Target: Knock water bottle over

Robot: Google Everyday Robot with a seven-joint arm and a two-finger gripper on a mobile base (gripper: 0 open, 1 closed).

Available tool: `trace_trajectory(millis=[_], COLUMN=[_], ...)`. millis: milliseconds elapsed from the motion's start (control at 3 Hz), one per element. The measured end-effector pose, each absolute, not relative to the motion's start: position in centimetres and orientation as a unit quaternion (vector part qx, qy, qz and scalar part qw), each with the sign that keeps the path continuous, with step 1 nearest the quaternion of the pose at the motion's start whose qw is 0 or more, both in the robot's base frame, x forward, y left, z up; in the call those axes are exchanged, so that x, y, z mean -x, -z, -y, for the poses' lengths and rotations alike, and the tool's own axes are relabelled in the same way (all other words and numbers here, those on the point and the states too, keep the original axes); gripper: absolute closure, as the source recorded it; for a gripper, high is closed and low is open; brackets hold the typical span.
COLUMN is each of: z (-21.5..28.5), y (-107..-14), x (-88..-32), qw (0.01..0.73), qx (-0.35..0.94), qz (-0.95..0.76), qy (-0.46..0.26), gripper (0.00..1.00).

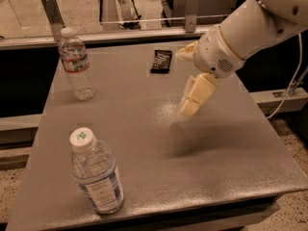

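Note:
The water bottle (75, 65) is slim, clear and ribbed, with a red-and-white label band and a white cap. It stands upright at the far left of the grey table (159, 148). My gripper (189, 109) hangs over the middle of the table, pointing down, well above the surface. It is well to the right of the water bottle and a little nearer the front, not touching it. The white arm reaches in from the upper right.
A wider bottle (97, 176) with a blue-white label and green-marked cap stands upright at the front left corner. A dark snack bar (161, 61) lies flat near the far edge, just behind and left of the gripper. A rail and glass run behind the table.

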State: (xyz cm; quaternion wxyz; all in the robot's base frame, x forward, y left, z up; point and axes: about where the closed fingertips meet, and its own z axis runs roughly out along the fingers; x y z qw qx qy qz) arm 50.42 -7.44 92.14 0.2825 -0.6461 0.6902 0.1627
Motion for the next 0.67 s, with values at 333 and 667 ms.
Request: trace_trajectory(millis=[333,667], z=[3.32,3.31], y=[-92.63,-92.64], x=[-51.25,-51.25], qw=[0.307,0.307], qx=[0.638,0.638], qz=[-0.673,-0.672], qy=[-0.216,-0.216], gripper=[0.0,0.0])
